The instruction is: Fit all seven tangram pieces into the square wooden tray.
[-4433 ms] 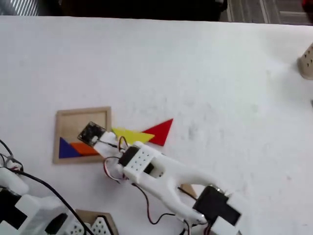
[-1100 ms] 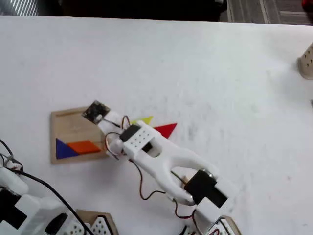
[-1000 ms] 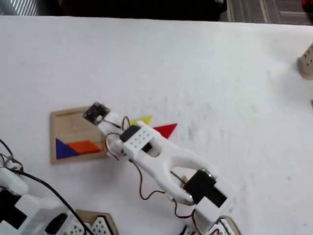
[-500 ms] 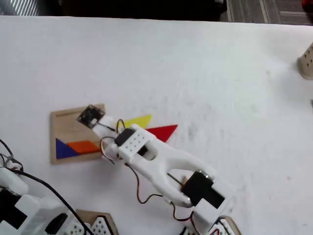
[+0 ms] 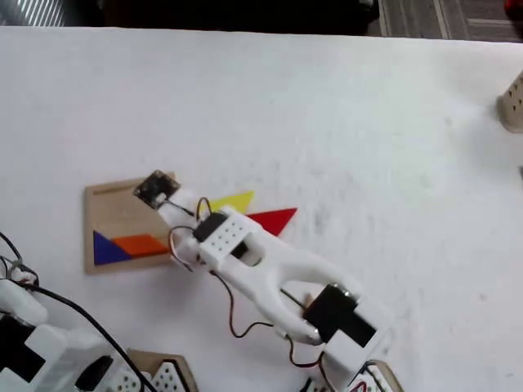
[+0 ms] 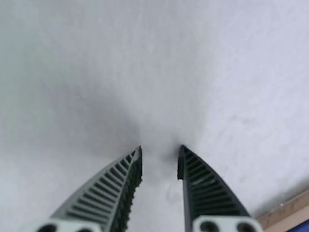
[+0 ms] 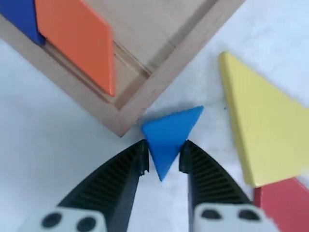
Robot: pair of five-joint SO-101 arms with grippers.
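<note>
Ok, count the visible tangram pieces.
5: dark blue triangle, orange parallelogram in the tray; light blue triangle in the right end effector; yellow triangle, red triangle on the table. Others may be hidden.

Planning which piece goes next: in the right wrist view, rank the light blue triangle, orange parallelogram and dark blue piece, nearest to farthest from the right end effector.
1. The light blue triangle, gripped by the right end effector, beside a corner of the wooden tray.
2. The orange parallelogram, inside the tray.
3. The dark blue piece, inside the tray, beyond the orange one.
</note>
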